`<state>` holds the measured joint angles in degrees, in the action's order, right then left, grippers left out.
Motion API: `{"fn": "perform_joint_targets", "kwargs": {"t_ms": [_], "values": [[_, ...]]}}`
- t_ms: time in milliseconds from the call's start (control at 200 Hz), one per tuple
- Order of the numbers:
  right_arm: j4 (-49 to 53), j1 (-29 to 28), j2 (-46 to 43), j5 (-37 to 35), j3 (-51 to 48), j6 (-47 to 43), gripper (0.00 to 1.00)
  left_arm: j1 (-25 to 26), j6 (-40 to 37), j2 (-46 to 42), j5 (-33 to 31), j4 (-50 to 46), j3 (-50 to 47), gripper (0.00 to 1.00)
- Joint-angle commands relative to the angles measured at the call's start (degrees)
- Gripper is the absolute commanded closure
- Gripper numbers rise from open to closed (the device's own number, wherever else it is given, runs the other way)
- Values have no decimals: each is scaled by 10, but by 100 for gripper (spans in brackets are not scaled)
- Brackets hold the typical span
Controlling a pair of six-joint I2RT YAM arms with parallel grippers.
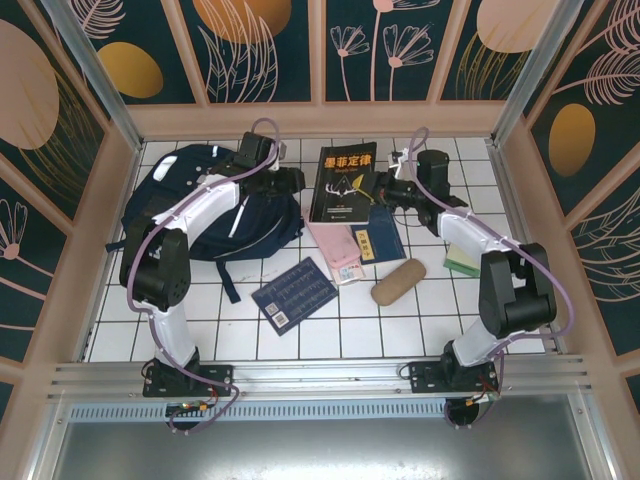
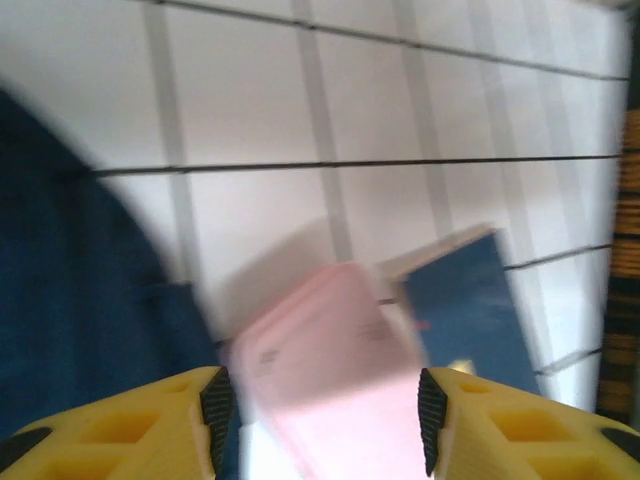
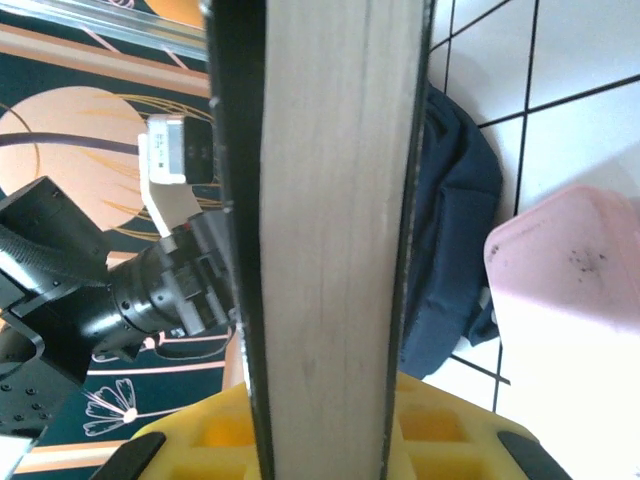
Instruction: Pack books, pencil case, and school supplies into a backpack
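Your right gripper (image 1: pixel 385 188) is closed on the black book (image 1: pixel 342 182), pinching it at its right-hand edge and holding it propped up off the tiled table (image 1: pixel 430 320) at the back, just beside the backpack (image 1: pixel 210 205). From the right wrist you look straight down the pale page block (image 3: pixel 330 240) between the two dark covers, with the yellow fingers (image 3: pixel 450 435) clamped on either side, so the grip crosses the full thickness. It looks like a thick, stiff book, probably the heaviest thing here, and its glossy cover may slide; held at one edge it will want to swing or droop, so carry it slowly and keep it edge-on for entry into the bag. Your left gripper (image 1: pixel 292 180) stands about half open with nothing between its fingers. It hangs between the backpack and the black book, and its wrist camera looks down on the pink book (image 2: pixel 330 370) and the navy book (image 2: pixel 470 310) lying just beside each other. The backpack is soft fabric and will sag and fold, so I would use that free hand to hold the opening apart; the top camera does not make clear where the mouth lies. The grid-patterned book (image 1: pixel 294 294), the tan pencil case (image 1: pixel 398 281) and the pale green piece (image 1: pixel 462 258) lie flat nearer you, not yet packed. The thin books will need lifting by an edge.
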<state>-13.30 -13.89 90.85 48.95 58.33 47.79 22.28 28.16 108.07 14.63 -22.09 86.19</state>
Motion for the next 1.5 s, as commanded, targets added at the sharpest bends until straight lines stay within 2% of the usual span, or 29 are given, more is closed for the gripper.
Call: {"fn": "perform_joint_targets", "kwargs": {"t_ms": [0, 120, 365, 455, 565, 615, 775, 1026, 1201, 1496], "values": [[2, -2, -44, 1, 8, -45, 100, -1, -60, -6, -160, -120, -5, 43], [7, -2, -53, 4, 8, -54, 100, -1, -82, 11, -225, -166, -2, 42], [31, -4, -62, -31, 9, -69, 100, 11, -112, 41, -240, -151, -20, 38], [56, -3, -66, -48, 23, -84, 100, 27, -127, 67, -288, -158, -14, 38], [49, -5, -72, -63, 20, -76, 100, 32, -141, 81, -311, -154, -16, 43], [38, -7, -75, -72, 12, -60, 100, 32, -149, 79, -318, -146, -22, 51], [-26, -29, -84, -102, -25, -9, 100, 32, -136, 65, -319, -135, -22, 100], [-180, -65, -52, -120, -69, 82, 100, 30, -116, -1, -318, -148, 24, 100], [-209, -83, -4, -130, -45, 110, 100, 11, -109, -22, -278, -195, 107, 100], [-250, -136, 84, -169, 11, 123, 100, -44, -108, -67, -200, -212, 179, 100]]}}
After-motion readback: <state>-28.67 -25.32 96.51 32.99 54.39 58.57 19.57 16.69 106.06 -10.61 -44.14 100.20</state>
